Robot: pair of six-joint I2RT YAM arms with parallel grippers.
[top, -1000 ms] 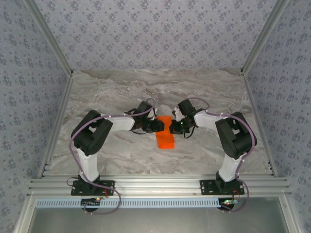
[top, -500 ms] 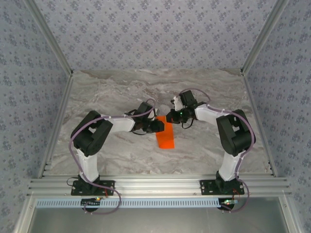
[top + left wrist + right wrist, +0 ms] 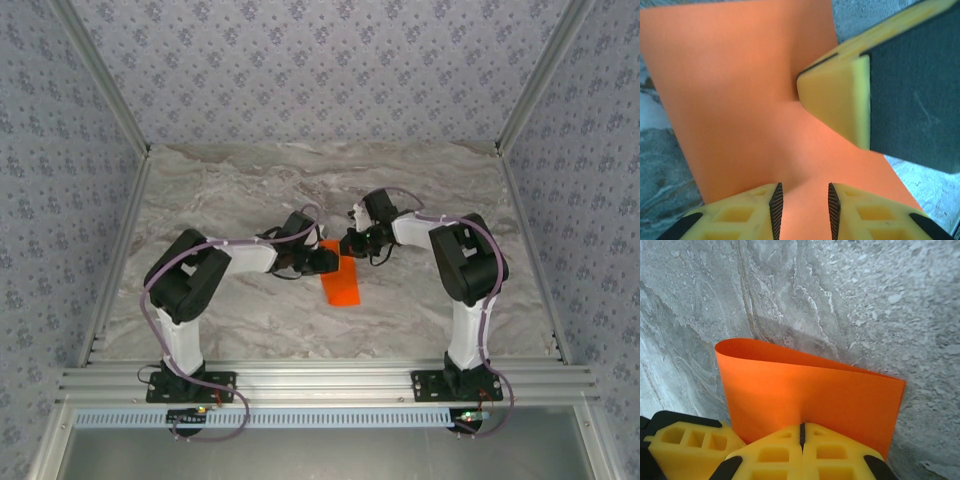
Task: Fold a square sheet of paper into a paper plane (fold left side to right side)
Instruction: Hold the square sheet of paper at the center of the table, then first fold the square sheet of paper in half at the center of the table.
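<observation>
The square sheet of paper (image 3: pixel 342 288) is bright orange and lies doubled over as a narrow rectangle at mid-table. Its fold (image 3: pixel 722 352) is still rounded, not creased flat. My left gripper (image 3: pixel 328 261) reaches onto the sheet's far end from the left. Its jaws (image 3: pixel 804 207) stand a little apart, open, with the paper (image 3: pixel 740 100) flat beneath them. My right gripper (image 3: pixel 350 245) comes in from the right, shut, with its closed tips (image 3: pixel 802 432) resting on the paper (image 3: pixel 815 390) just beside the left one. A paper plane is out of view.
The marble tabletop (image 3: pixel 250 180) spreads wide around the sheet. Patterned walls and metal frame rails (image 3: pixel 120 250) bound it on three sides. Both arm bases sit on the near rail (image 3: pixel 320 385). A yellow finger of the right gripper (image 3: pixel 837 102) crowds the left wrist view.
My right gripper has moved away from me and slightly left along the paper to its far end, and its arm has drawn inward. The left arm and the sheet have stayed put.
</observation>
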